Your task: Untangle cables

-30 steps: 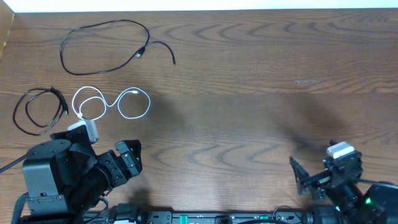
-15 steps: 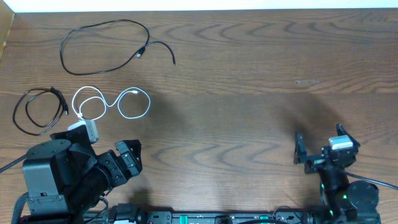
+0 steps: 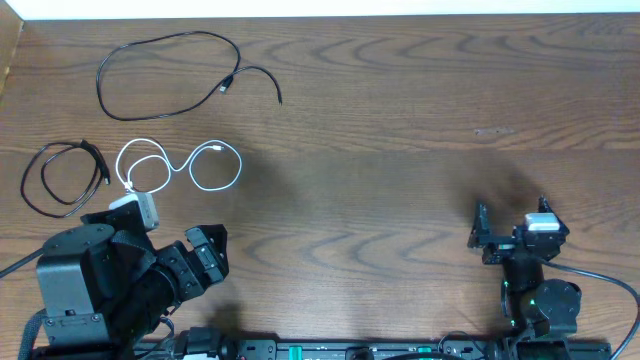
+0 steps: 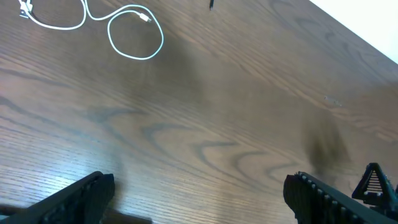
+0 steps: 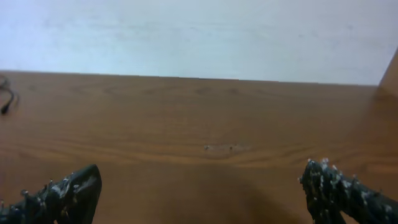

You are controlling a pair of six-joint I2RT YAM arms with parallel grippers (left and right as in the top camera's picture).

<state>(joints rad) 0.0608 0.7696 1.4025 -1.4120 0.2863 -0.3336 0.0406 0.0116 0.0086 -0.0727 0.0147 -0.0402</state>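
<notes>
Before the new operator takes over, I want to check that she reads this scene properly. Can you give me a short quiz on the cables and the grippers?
1. How many thin cables lie on the table?
2. Which cable lies nearest the left gripper? A) the white cable B) the large black loop C) the small black coil
3. True or false: the left gripper and the right gripper are both open and hold nothing.

Key:
1) Three: the white cable, the large black loop and the small black coil.
2) A.
3) True.
</notes>
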